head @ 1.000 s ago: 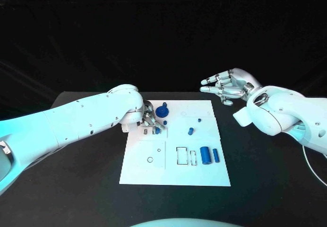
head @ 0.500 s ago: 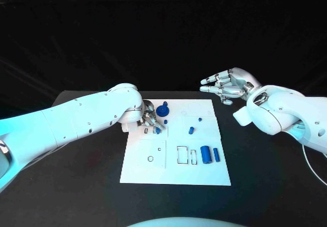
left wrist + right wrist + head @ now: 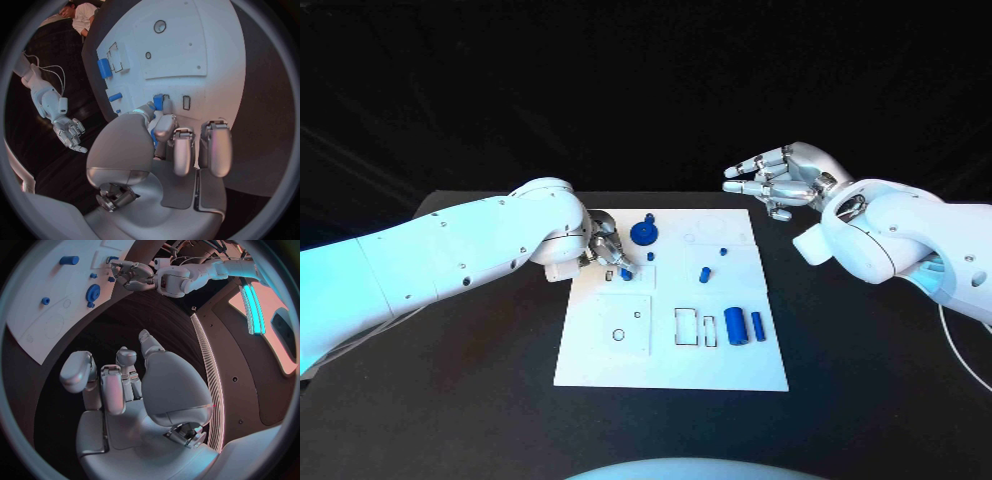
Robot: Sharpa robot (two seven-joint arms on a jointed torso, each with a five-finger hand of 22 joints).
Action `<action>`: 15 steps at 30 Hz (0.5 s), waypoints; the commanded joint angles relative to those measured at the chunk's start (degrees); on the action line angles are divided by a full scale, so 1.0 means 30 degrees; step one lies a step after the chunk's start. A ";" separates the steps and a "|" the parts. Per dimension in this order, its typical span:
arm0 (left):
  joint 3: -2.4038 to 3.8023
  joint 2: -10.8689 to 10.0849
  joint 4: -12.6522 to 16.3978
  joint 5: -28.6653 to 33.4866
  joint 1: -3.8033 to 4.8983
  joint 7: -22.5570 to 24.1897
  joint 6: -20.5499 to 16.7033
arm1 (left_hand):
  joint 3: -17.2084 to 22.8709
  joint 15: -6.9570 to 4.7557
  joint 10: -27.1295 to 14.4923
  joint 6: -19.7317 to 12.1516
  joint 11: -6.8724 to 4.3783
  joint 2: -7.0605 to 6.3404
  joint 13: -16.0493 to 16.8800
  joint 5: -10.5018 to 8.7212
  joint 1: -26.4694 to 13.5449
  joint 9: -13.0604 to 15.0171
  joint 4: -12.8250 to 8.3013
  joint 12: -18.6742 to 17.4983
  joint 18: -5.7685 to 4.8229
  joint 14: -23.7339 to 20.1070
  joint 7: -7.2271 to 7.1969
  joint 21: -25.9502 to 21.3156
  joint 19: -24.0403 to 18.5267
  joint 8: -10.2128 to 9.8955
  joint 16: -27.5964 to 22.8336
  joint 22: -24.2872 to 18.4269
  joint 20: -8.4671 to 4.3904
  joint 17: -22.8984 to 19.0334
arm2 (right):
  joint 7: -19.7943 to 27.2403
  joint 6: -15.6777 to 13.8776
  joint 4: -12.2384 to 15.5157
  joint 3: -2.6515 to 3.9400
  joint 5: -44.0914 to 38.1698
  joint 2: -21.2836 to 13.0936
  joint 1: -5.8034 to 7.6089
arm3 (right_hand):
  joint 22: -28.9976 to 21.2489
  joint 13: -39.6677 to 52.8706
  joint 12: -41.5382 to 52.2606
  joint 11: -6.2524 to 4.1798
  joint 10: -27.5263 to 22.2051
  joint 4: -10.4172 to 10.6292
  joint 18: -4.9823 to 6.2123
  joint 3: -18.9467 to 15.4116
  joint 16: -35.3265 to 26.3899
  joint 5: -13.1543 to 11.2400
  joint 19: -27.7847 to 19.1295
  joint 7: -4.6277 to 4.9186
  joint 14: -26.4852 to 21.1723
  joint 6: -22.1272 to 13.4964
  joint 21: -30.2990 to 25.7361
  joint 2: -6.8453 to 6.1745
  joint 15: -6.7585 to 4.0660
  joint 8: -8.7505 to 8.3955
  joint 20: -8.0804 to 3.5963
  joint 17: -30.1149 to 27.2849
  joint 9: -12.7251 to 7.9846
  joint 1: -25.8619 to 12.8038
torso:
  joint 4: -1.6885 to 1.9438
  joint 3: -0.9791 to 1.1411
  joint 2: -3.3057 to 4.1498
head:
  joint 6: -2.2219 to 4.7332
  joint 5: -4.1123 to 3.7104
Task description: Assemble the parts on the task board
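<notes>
The left hand [image 3: 607, 254] pinches a small blue part [image 3: 158, 102] over a slot at the task board's [image 3: 617, 370] far-left corner, the right hand [image 3: 780, 178] hovers empty and spread, and a tilted part could jam.

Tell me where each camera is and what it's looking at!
Head view: on the robot's head, looking down at the task board; both arms come in, left hand on a small blue part.
Left wrist view: behind the left hand, facing the board.
Right wrist view: behind the right hand, raised, fingers apart.
Shared: both wrist views show the board and the other hand.
</notes>
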 commanded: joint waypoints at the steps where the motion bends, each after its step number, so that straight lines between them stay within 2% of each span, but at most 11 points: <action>1: 0.0009 -0.0336 0.0595 -0.0244 -0.0038 0.1285 -0.1716 | 0.4013 0.0131 0.0154 0.0284 0.0029 -0.0348 0.0036 0.0242 -0.0412 0.1269 -0.3189 0.0028 -0.0317 0.2038 -0.0053 0.0138 0.0818 0.0046 0.0046 0.2587 0.0087 0.5023 | 0.0161 0.0288 0.0003 -0.0004 -0.0029 -0.0006 -0.0010 | -0.0027 -0.0030 0.0130 -0.0052 0.0054 0.0033 0.0364 -0.0103 -0.0087 0.0070 -0.0098 -0.0050 0.1129 0.0065 -0.0096 0.0184 -0.0018 0.0110 0.0030 0.1721 0.0019 -0.0041 | -0.0013 -0.0021 0.0006 | -0.0013 0.0005; 9: 0.0005 -0.1188 0.1848 -0.1264 -0.0350 0.2544 -0.4040 | 0.5132 0.0104 0.0310 0.0376 0.0021 -0.0918 0.0151 0.0521 -0.0744 0.1519 -0.3500 0.0137 -0.0373 0.2038 -0.0075 0.0284 0.0941 0.0098 0.0046 0.2846 0.0067 0.5023 | 0.0196 0.0283 0.0010 -0.0011 0.0009 -0.0070 -0.0012 | -0.0029 -0.0047 0.0134 -0.0050 0.0056 0.0098 0.0362 -0.0174 -0.0095 0.0081 -0.0091 -0.0049 0.1131 0.0046 -0.0104 0.0221 -0.0019 0.0124 0.0027 0.1716 0.0014 -0.0093 | 0.0011 -0.0012 -0.0015 | -0.0029 0.0035; 15: 0.0001 -0.1488 0.2189 -0.1680 -0.0679 0.2866 -0.4962 | 0.5270 0.0099 0.0339 0.0400 0.0018 -0.0996 0.0173 0.0525 -0.0775 0.1545 -0.3537 0.0159 -0.0386 0.2038 -0.0075 0.0320 0.0971 0.0102 0.0046 0.2907 0.0063 0.5023 | 0.0214 0.0299 -0.0016 -0.0019 0.0038 -0.0081 -0.0017 | -0.0044 -0.0058 0.0142 -0.0049 0.0059 0.0157 0.0363 -0.0231 -0.0102 0.0098 -0.0091 -0.0049 0.1132 0.0032 -0.0117 0.0261 -0.0019 0.0138 0.0025 0.1710 0.0011 -0.0134 | 0.0016 -0.0012 -0.0009 | -0.0025 0.0134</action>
